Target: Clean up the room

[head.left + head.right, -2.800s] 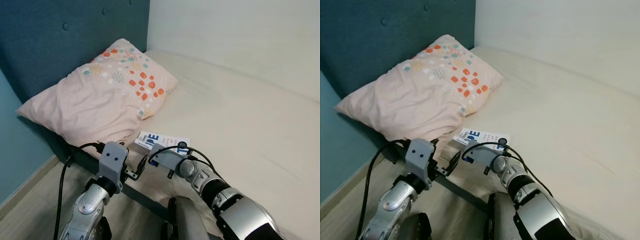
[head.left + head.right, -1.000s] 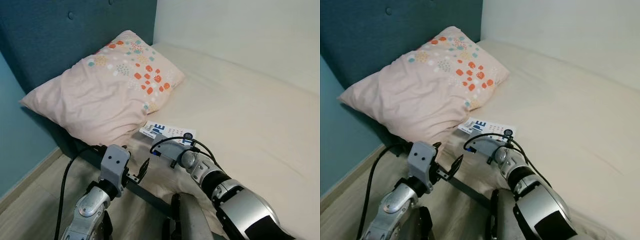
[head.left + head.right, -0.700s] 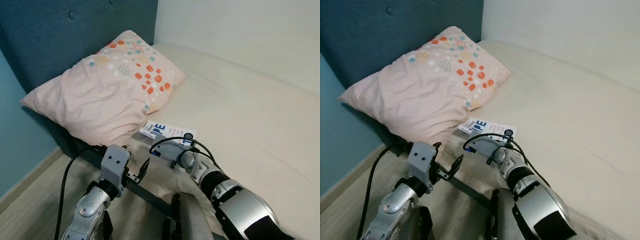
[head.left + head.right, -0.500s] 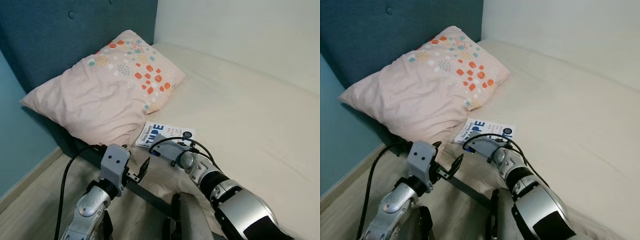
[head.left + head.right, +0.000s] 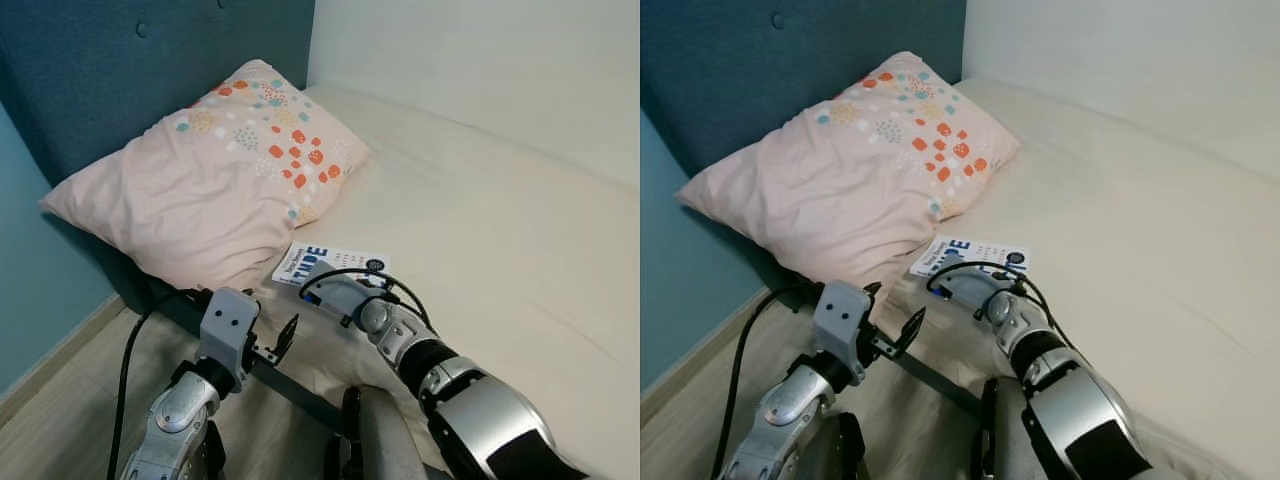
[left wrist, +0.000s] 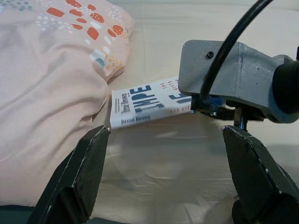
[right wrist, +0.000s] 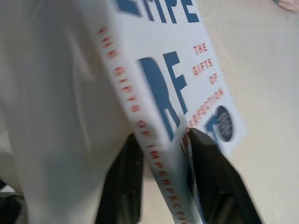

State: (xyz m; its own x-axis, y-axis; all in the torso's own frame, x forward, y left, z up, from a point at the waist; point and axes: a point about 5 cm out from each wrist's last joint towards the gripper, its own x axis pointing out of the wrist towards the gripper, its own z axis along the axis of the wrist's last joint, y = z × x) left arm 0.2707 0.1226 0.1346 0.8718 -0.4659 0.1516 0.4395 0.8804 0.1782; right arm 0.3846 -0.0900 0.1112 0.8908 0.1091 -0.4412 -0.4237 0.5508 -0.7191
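A white book [image 5: 335, 261] with big blue letters lies on the bed's cream sheet [image 5: 480, 230], just off the corner of the pink spotted pillow [image 5: 220, 175]. My right gripper [image 7: 163, 140] is shut on the book's near edge, one black finger [image 7: 126, 182] on each side of it. In the left wrist view the book [image 6: 145, 105] sits tilted, its spine edge lifted a little off the sheet. My left gripper [image 5: 285, 338] hangs open by the bed's edge, short of the book, with nothing between its fingers [image 6: 81, 175].
The dark teal padded headboard [image 5: 120, 70] stands behind the pillow, and a white wall [image 5: 480, 70] runs along the far side of the bed. Pale wood floor [image 5: 60, 400] lies at the lower left, beside a teal wall.
The right gripper has closed on the book's near edge. The camera shifted slightly since the earliest frames. The left arm has stayed put.
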